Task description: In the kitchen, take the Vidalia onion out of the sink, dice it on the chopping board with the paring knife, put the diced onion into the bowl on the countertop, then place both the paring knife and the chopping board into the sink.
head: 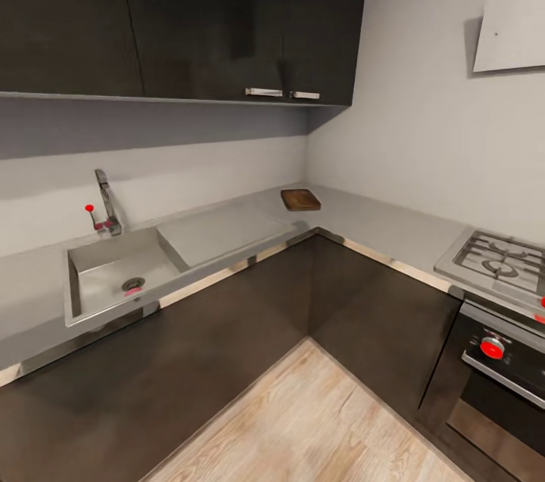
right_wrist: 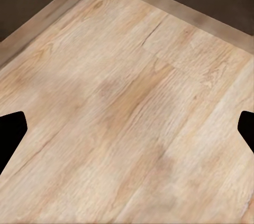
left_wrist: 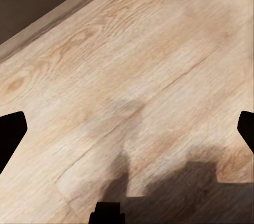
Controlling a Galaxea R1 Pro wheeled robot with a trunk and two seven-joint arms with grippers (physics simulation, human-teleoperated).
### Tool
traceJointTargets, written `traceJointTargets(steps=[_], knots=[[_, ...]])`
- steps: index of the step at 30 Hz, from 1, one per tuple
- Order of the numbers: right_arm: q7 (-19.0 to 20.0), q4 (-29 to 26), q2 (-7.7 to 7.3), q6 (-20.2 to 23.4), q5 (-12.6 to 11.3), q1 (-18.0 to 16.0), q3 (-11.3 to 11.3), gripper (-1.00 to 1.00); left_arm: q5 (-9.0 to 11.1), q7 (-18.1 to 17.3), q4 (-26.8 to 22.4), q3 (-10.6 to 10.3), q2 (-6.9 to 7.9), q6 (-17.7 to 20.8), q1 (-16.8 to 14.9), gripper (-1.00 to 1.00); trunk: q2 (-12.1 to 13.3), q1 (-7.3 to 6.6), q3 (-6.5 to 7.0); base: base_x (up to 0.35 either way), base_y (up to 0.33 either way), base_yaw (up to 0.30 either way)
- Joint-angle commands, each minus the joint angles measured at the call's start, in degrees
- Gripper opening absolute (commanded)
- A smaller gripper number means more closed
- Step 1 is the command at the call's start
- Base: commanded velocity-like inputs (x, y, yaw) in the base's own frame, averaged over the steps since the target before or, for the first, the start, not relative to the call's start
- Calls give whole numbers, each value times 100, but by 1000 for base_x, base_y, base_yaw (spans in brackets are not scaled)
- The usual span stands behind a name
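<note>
While the robot stands back from the corner kitchen, the task looks barely begun, judging by how things lie. At left, the rectangular stainless-steel sink [head: 113, 274] with its angular chrome tap [head: 106, 203] is sunk in the long grey counter [head: 378, 225]; I cannot make out an onion in it. Further right, the dark brown wooden chopping board [head: 300, 200] lies in the counter's corner. Next it must drive closer to the sink. Both arms hang low over the pale wooden floor [right_wrist: 127, 108], left tool [left_wrist: 127, 129] and right tool [right_wrist: 127, 129] spread apart, empty.
</note>
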Motion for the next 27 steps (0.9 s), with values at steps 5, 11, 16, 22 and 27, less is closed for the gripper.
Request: traceJointTargets(steps=[5,11,16,22,27], knots=[[-5,2,1,-17,-22,-3,-1,100,29,-7,20,3,-39,-1,1,100,38,-22,13,3,-2,0],[-5,2,1,-17,-22,-3,-1,100,27,7,24,3,-50,0,1,100,278,-154,121,0,0,0],[-5,2,1,-17,-22,-3,-1,100,25,9,24,3,-51,0,1,100,479,-264,211,0,0,0],[-5,2,1,-17,-22,-3,-1,100,26,9,24,3,-51,1,1,100,719,-395,318,0,0,0],[-5,2,1,-17,-22,-3,-1,100,24,9,24,3,-51,1,1,100,920,-505,408,0,0,0]])
